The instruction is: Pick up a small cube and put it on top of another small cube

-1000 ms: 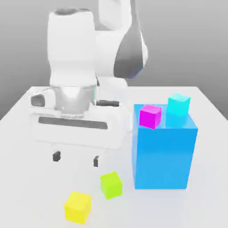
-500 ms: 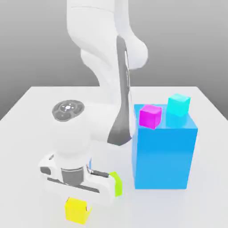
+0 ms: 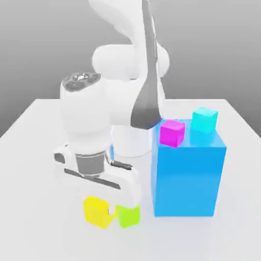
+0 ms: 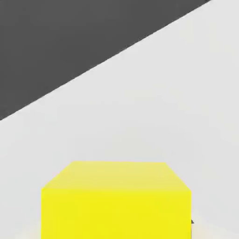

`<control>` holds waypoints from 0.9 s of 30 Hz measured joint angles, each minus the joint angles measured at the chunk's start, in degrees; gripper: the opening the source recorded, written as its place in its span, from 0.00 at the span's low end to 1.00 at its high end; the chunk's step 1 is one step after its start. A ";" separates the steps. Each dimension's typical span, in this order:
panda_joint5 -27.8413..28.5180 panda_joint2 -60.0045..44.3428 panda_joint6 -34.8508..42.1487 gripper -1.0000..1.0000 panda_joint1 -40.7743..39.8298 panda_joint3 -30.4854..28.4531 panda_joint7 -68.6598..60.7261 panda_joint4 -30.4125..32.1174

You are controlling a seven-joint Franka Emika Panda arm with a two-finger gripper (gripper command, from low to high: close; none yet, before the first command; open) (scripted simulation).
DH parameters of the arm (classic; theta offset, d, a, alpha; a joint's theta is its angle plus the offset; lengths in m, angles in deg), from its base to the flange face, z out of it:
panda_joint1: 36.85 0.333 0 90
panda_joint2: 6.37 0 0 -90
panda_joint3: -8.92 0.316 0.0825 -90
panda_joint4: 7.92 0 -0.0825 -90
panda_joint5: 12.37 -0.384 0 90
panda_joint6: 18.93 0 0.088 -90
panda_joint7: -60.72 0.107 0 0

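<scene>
In the exterior view my gripper (image 3: 99, 210) is shut on the small yellow cube (image 3: 96, 211) and holds it just above the white table (image 3: 30, 214). The hand reaches down from above and covers the cube's top. The lime-green cube (image 3: 129, 216) rests on the table, right beside the yellow one on the exterior view's right, its top partly hidden by the hand. In the hand view the yellow cube (image 4: 116, 200) sits very close to the camera, with the pale table surface beyond it.
A big blue block (image 3: 187, 178) stands close to the lime-green cube on the exterior view's right. On its top sit a magenta cube (image 3: 172, 133) and a cyan cube (image 3: 204, 120). The arm's white base (image 3: 131, 137) rises behind the hand.
The hand came down over the yellow cube and closed on it. Hand and cube have since risen and shifted toward the lime-green cube, which has not moved.
</scene>
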 joint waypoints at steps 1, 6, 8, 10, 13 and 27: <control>-0.58 0.95 0.27 0.00 0.32 0.17 2.04 0.46; -1.90 5.45 1.35 0.00 1.33 1.29 13.36 2.88; -1.74 7.08 1.65 0.00 1.61 1.62 18.37 3.90; -1.26 8.58 1.88 0.00 1.67 2.15 23.61 4.93; 0.01 10.54 2.10 0.00 1.62 2.96 31.85 6.53; 10.69 13.40 1.74 0.00 -4.42 10.17 69.11 12.93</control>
